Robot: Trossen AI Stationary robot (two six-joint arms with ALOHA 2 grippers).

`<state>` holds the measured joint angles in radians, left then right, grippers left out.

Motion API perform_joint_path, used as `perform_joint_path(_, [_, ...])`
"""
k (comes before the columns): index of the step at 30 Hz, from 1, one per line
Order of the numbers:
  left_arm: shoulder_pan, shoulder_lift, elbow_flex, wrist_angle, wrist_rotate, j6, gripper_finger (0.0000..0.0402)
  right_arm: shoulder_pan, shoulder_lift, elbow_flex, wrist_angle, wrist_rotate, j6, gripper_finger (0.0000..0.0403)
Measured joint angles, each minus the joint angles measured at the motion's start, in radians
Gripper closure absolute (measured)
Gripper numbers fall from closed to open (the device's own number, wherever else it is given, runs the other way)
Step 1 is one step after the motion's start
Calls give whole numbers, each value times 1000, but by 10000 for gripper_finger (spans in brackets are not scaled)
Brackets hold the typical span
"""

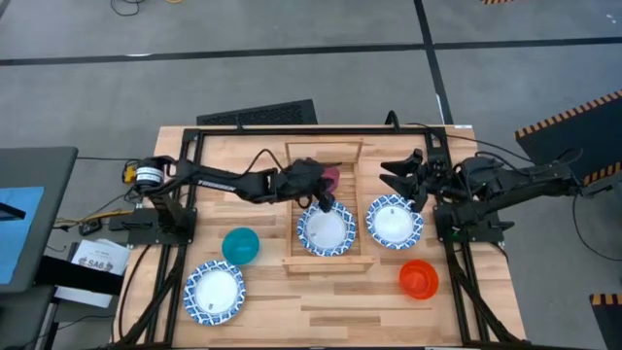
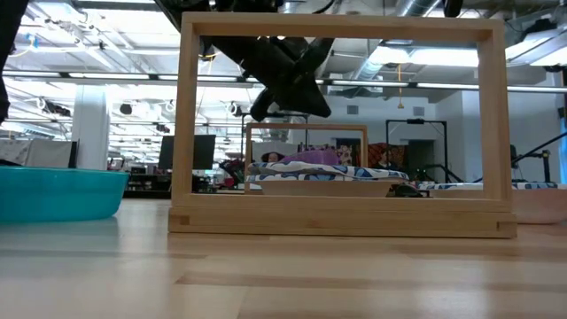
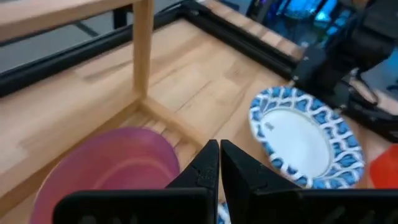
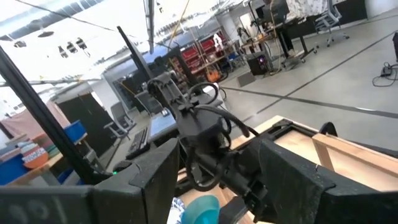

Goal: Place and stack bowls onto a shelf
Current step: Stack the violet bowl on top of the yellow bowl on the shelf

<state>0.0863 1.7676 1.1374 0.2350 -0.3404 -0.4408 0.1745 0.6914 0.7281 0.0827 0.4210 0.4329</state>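
Observation:
The light-wood shelf point(image 1: 293, 206) lies mid-table; its near end frame fills the low view point(image 2: 188, 124). A purple bowl point(image 1: 332, 178) sits in its far part and a white blue-rimmed bowl point(image 1: 327, 233) in its near part. My left gripper point(image 1: 323, 201) is shut and empty, raised above the gap between these two bowls point(image 2: 288, 97); its wrist view shows the purple bowl point(image 3: 112, 168) below it. My right gripper point(image 1: 401, 177) is open and empty, by the table's far right. A second white bowl point(image 1: 394, 222) rests on the table to the right of the shelf.
A teal bowl point(image 1: 240, 245) and a third white blue-rimmed bowl point(image 1: 214, 293) stand on the table left of the shelf, and an orange-red bowl point(image 1: 419, 278) stands near right. A black frame point(image 1: 194, 136) runs round the table's far edge and sides. No yellow bowl shows.

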Motion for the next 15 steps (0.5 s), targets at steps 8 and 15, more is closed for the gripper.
perform_joint_path(8, [-8, 1, 0, 0, -116, -21, 401, -2, 0, 0, 4, 0, -40, 155])
perform_joint_path(15, [-30, 92, 7, 19, -148, -118, 401, -8, 1, 0, 8, 7, -45, 155])
